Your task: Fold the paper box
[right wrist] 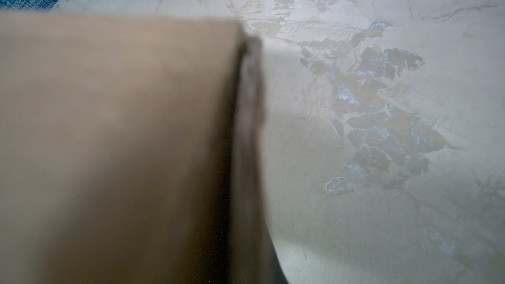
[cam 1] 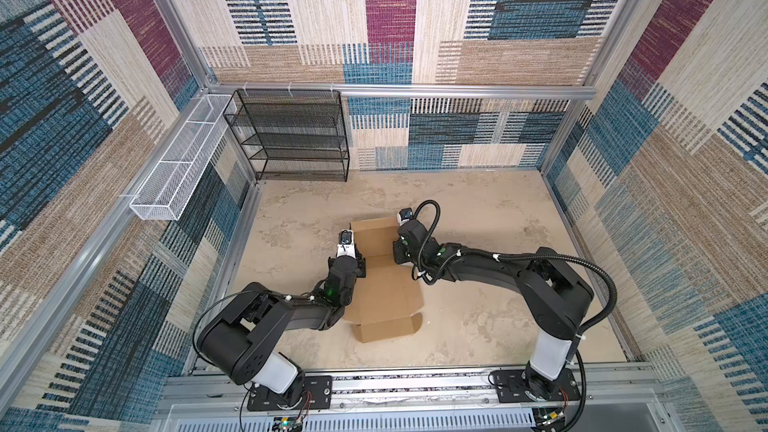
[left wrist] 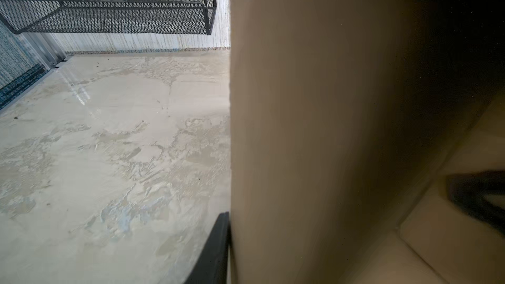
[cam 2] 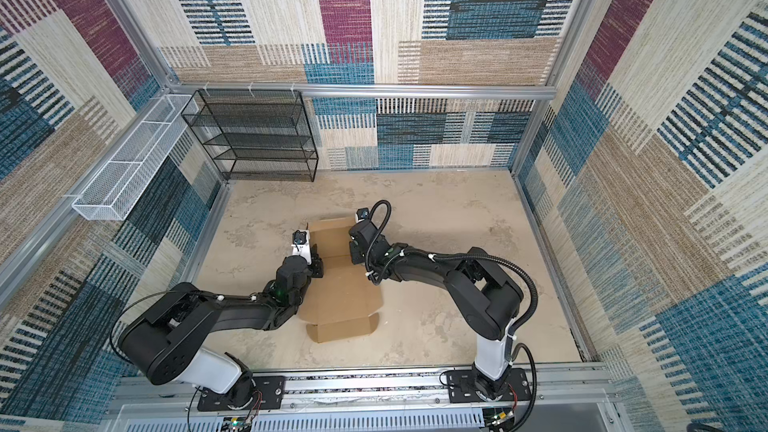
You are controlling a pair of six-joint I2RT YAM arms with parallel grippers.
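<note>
Both top views: one paper box (cam 1: 386, 297) (cam 2: 340, 297); right hand (cam 1: 397, 252) (cam 2: 353, 252) pinched shut on its wall; left hand (cam 1: 360, 268) (cam 2: 318, 268) unclear, wall blocks view. One black rack (cam 1: 291, 135) (cam 2: 257, 135), one white basket (cam 1: 178, 160) (cam 2: 129, 160).

You've got no legible txt, labels, brand marks or nos. anywhere in these views; nothing readable on any surface.

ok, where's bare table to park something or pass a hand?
Free: table right of the paper box to the wall; strip between box and black mesh rack. Crowded: centre, left gripper and right gripper at the box's sides.
</note>
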